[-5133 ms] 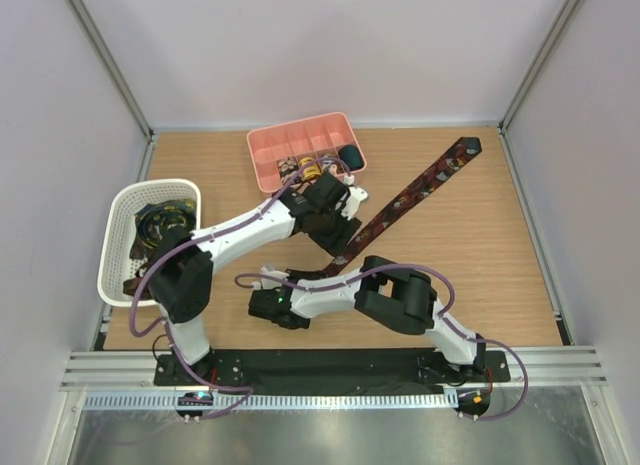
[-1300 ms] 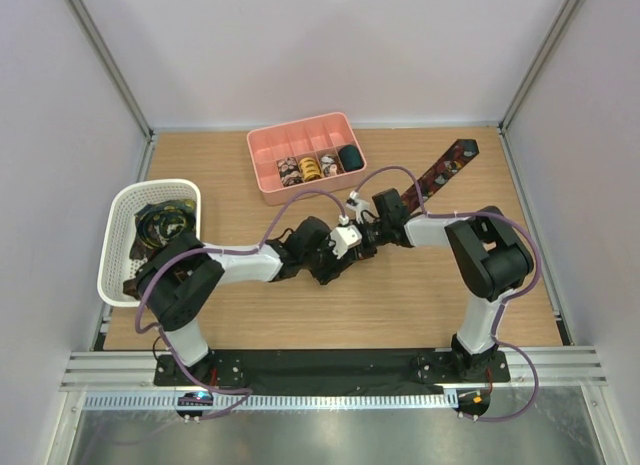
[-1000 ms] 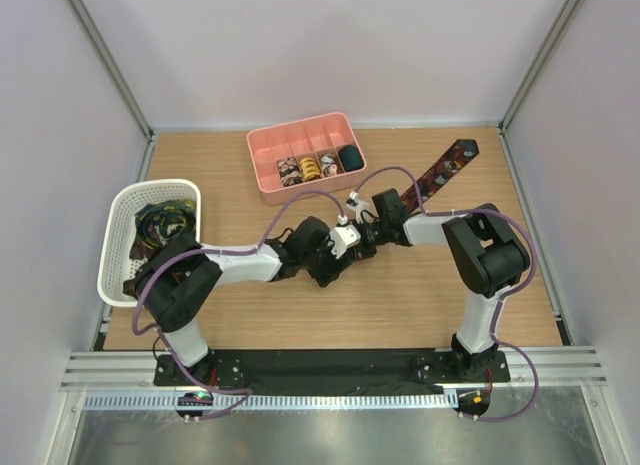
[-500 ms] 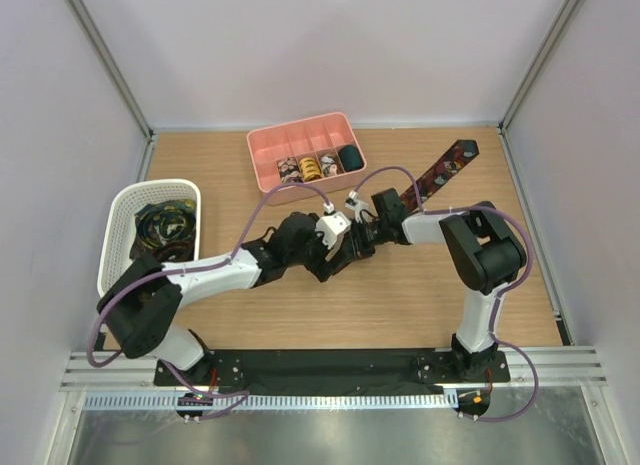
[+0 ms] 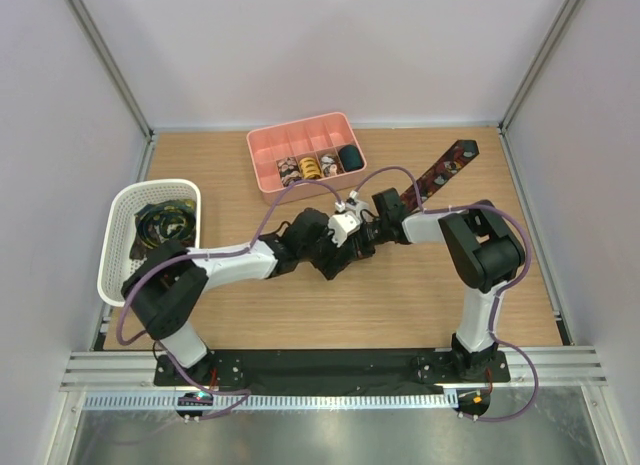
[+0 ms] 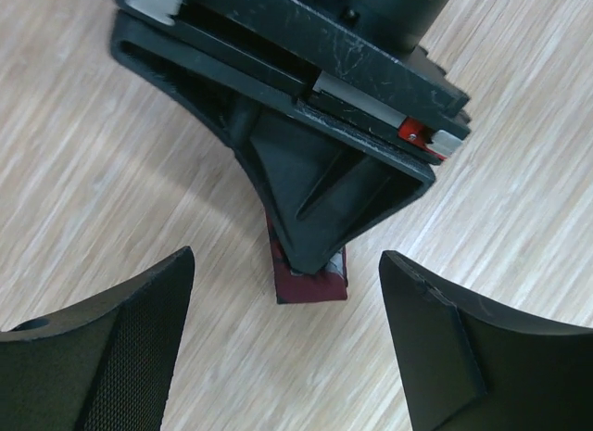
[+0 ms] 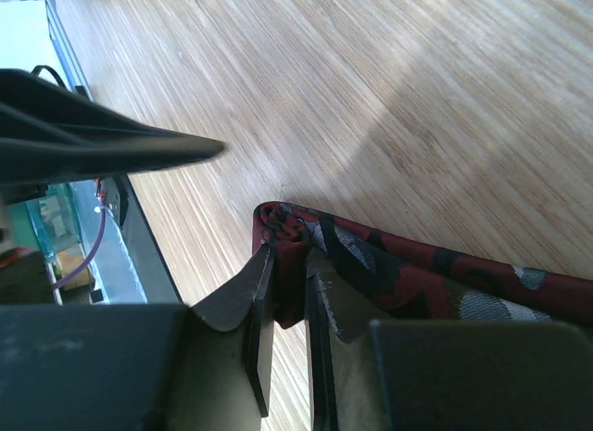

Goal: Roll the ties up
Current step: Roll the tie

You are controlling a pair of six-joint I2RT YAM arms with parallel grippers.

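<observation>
Right gripper (image 7: pixel 287 264) is clamping the folded end of the red tie (image 7: pixel 398 273), near the pink tray (image 5: pixel 252 137). Left gripper (image 6: pixel 287 264) is hovering released, facing it.

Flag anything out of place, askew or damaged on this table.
Nothing spilled or damaged. One tie lies unrolled, slanting toward the far right corner; its near end is a small started coil pinched in the right pincer, with the left pincer open around it.
</observation>
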